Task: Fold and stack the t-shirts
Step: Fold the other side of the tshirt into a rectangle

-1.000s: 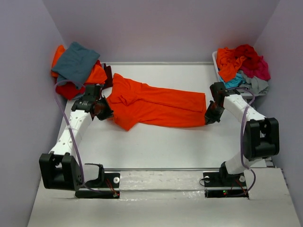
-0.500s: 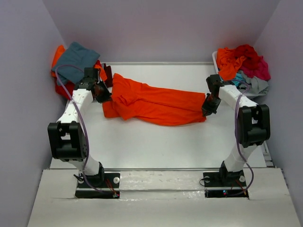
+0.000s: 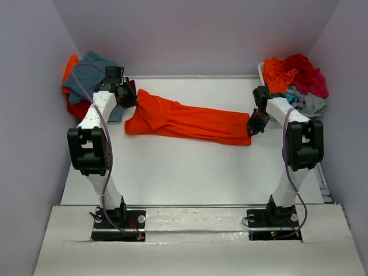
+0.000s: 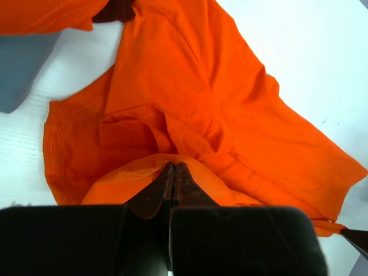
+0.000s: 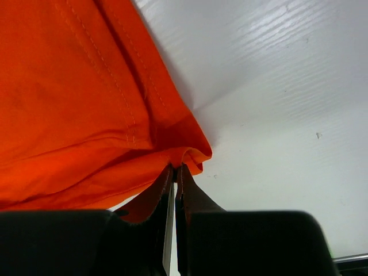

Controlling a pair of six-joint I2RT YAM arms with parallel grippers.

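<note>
The left jaws are pressed together on a raised fold of the bright orange t-shirt (image 4: 190,103) near its sleeve end. The cloth humps over their tips and spreads away toward 12 o'clock in the wrist view. The right jaws are closed too, nipping the stitched hem corner at the shirt's other end, with the fabric fanning out toward 10 o'clock.

Between the two grips the shirt lies drawn into a long, narrow, creased band, running from 9 to 3 o'clock across the far half of the white surface (image 3: 190,172). The fabric is soft and matte with double-stitched hems, and the surface shows fine parallel ridges.

At 10 o'clock a pile of shirts (image 3: 86,66), teal-grey over orange and red, sits just beside the left jaws, possibly touching them. At 2 o'clock a white bin (image 3: 261,70) holds a loose heap (image 3: 296,72) of orange, red, magenta, turquoise and grey shirts.
</note>
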